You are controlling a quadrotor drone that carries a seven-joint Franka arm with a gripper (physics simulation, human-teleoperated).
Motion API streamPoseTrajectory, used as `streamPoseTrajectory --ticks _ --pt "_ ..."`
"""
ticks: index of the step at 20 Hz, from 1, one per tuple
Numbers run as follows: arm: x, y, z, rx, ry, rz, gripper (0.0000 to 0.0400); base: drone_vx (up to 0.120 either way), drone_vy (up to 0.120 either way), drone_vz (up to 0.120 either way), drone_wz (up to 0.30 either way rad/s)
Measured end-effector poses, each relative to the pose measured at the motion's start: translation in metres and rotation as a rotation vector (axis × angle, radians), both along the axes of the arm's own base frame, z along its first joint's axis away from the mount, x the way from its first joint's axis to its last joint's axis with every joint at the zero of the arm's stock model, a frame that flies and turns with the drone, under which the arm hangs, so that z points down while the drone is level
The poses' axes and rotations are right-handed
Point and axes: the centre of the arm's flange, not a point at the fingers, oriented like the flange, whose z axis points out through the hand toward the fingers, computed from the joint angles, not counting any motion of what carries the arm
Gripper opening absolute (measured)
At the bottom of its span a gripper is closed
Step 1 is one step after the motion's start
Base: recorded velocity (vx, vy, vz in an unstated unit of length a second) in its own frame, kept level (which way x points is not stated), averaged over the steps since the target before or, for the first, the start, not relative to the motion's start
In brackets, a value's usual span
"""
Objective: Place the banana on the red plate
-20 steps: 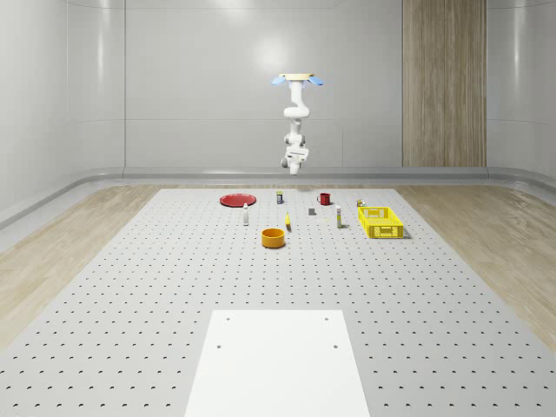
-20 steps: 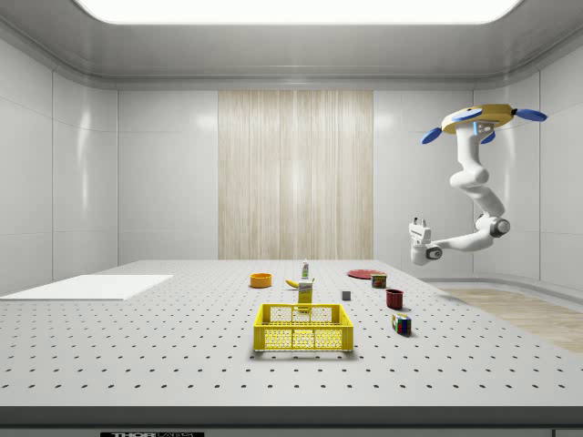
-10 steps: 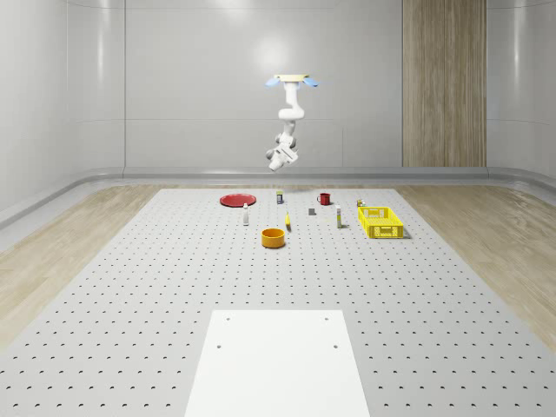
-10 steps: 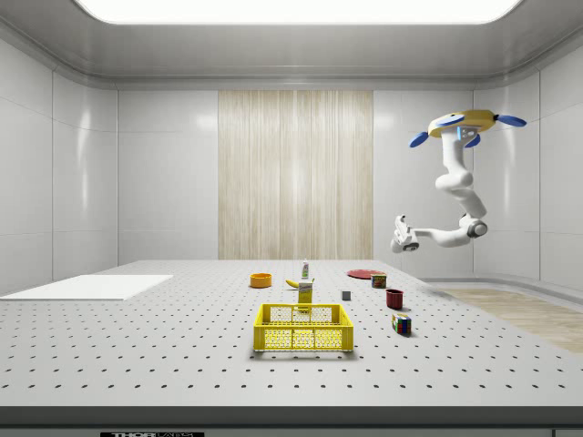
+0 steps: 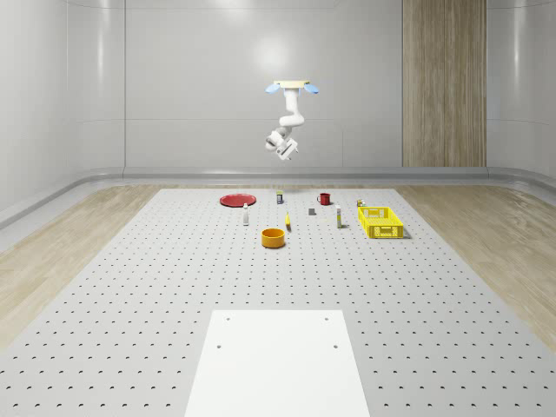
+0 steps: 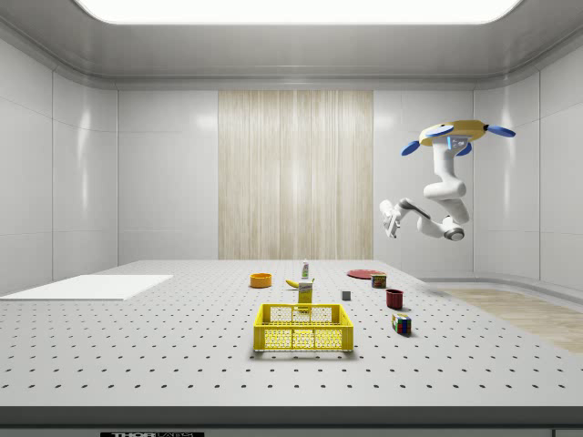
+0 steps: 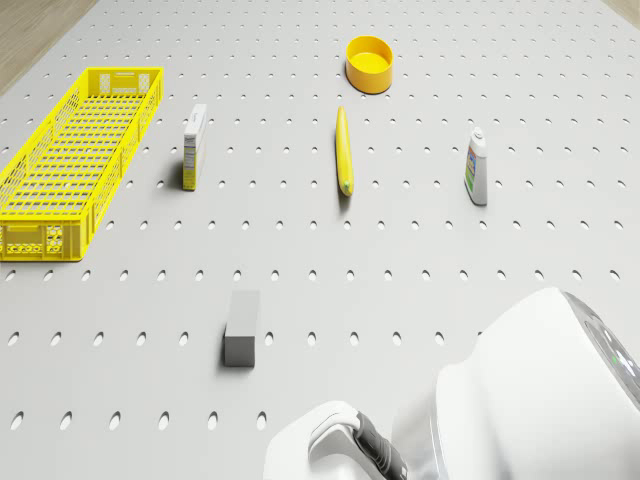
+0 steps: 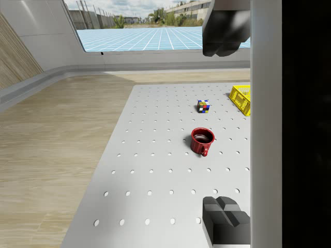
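I hovered high over the far end of the table (image 5: 174,287), near the red plate (image 5: 236,200) & the mug (image 8: 201,141). My arm bent under me & my claw (image 6: 389,218) hung up in the air, well above all the stuff, holding nothing. My claw was apart. The banana (image 7: 343,150) lay flat on the table, between the box (image 7: 194,145) & the bottle (image 7: 476,165), near the bowl (image 7: 369,63). It was well apart from the plate. The basket (image 7: 70,160) sat past the box, and a gray block (image 7: 241,327) lay closer to me.
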Motion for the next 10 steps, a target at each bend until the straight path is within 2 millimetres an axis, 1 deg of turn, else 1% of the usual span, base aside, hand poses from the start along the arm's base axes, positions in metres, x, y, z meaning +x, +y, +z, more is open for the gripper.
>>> streamPoseTrajectory --ticks 2,4,7,10 --pt "0.0 -0.016 -0.01 -0.193 0.001 -0.007 0.04 0.12 0.0 -0.12 0.0" --pt "0.0 -0.029 -0.016 -0.333 0.003 -0.011 0.04 0.12 0.0 -0.12 0.0" --pt "0.0 -0.042 -0.02 -0.472 0.006 -0.015 0.04 0.12 0.0 -0.12 0.0" --pt "0.0 -0.05 -0.021 -0.553 0.008 -0.017 0.04 0.12 0.0 -0.12 0.0"
